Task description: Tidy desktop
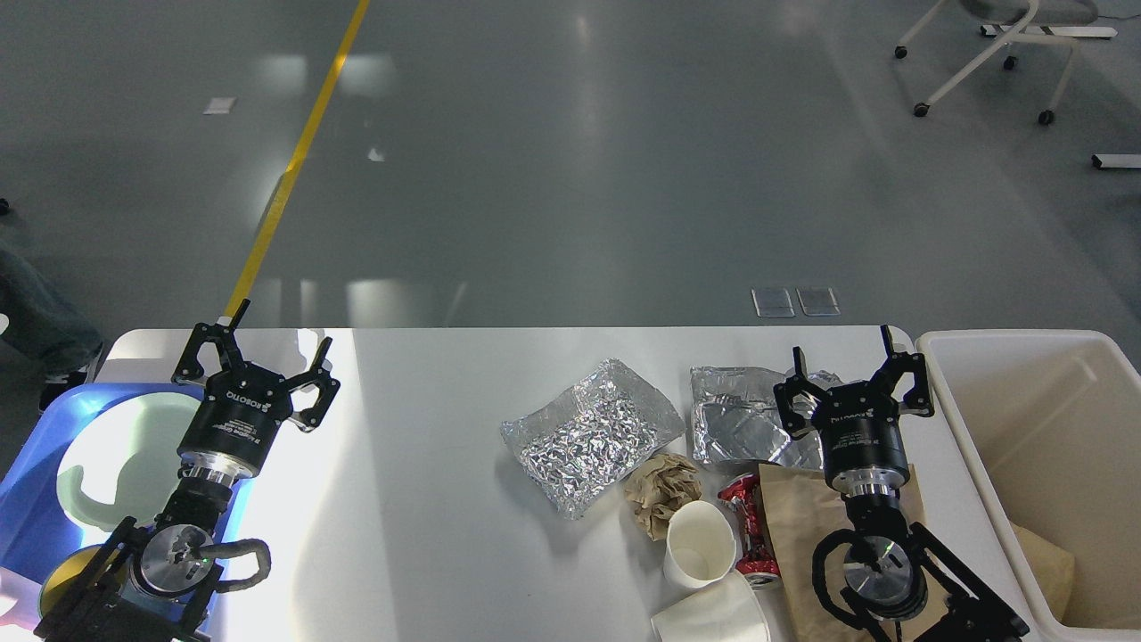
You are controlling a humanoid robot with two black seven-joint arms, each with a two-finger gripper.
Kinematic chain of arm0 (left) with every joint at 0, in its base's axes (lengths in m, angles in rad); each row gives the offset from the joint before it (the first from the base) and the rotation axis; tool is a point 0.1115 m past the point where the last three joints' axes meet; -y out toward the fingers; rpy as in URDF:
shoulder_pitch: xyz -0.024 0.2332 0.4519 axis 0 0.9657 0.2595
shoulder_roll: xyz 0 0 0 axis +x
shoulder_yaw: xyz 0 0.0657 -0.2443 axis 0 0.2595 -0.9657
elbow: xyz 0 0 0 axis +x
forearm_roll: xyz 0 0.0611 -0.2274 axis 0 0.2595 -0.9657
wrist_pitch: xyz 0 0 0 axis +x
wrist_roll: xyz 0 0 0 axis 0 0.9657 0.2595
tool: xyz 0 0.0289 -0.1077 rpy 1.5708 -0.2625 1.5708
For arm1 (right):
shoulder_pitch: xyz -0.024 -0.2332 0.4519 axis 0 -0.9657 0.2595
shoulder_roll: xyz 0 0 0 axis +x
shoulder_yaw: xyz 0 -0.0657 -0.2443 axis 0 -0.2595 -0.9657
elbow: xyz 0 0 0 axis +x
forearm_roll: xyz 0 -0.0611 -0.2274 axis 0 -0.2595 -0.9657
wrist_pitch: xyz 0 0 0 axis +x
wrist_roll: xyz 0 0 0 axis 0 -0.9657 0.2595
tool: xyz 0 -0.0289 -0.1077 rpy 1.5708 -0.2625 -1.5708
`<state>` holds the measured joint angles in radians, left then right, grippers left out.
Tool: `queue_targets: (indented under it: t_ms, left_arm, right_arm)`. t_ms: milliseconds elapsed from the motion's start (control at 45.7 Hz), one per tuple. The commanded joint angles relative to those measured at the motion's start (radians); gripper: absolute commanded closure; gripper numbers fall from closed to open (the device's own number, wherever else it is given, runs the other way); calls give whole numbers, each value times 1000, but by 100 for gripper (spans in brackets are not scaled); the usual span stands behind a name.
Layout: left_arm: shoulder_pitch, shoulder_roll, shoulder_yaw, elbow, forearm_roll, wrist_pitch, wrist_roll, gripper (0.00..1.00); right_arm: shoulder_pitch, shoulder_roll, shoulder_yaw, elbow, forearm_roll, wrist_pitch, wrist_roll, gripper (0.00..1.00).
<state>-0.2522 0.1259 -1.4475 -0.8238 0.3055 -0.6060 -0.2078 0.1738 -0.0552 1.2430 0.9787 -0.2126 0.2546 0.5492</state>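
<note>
The white desktop (pixel 428 499) holds litter at its right half: a crumpled foil sheet (pixel 590 434), a foil tray (pixel 744 428), a brown paper ball (pixel 664 489), two white paper cups (pixel 699 546), a crushed red can (pixel 747 526) and a brown paper bag (pixel 802 526). My left gripper (pixel 258 343) is open and empty over the desktop's far left corner, beside the blue tray. My right gripper (pixel 851 370) is open and empty above the foil tray's right edge and the paper bag.
A blue tray (pixel 45 446) at the left holds a pale green plate (pixel 116 455) and something yellow (pixel 58 571). A beige plastic bin (pixel 1043 464) stands at the right with brown paper (pixel 1047 557) inside. A wheeled chair (pixel 989 53) stands on the grey floor far right.
</note>
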Motion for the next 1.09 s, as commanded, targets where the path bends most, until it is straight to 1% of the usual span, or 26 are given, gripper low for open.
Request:
queue_targets:
  t_ms: [0, 66, 109, 175, 372, 657, 832, 920, 1029, 1073]
  left_arm:
    - [5, -11, -14, 5, 76, 9, -146, 3]
    - [5, -3, -17, 5, 124, 6, -202, 3]
    - [5, 1, -17, 6, 139, 8, -212, 3]
    - [5, 1, -19, 6, 136, 6, -219, 3]
    - [2, 3, -17, 6, 130, 6, -213, 3]
    - [1, 0, -22, 6, 126, 11, -220, 3]
    - [-7, 1, -19, 9, 104, 17, -197, 3]
    - [-9, 0, -17, 9, 95, 29, -170, 3]
    - [-12, 0, -19, 9, 93, 48, -124, 3]
    - [-12, 0, -17, 9, 92, 54, -117, 3]
  right_arm:
    - [0, 0, 0, 0, -1, 0, 0, 0]
    - [0, 0, 0, 0, 1, 0, 0, 0]
    - [1, 0, 0, 0, -1, 0, 0, 0]
    - [0, 0, 0, 0, 1, 0, 0, 0]
    - [0, 0, 0, 0, -1, 0, 0, 0]
    - [0, 0, 0, 0, 1, 0, 0, 0]
    - [0, 0, 0, 0, -1, 0, 0, 0]
    - [0, 0, 0, 0, -1, 0, 0, 0]
    - [0, 0, 1, 0, -1, 0, 0, 0]
    - [0, 0, 1, 0, 1, 0, 0, 0]
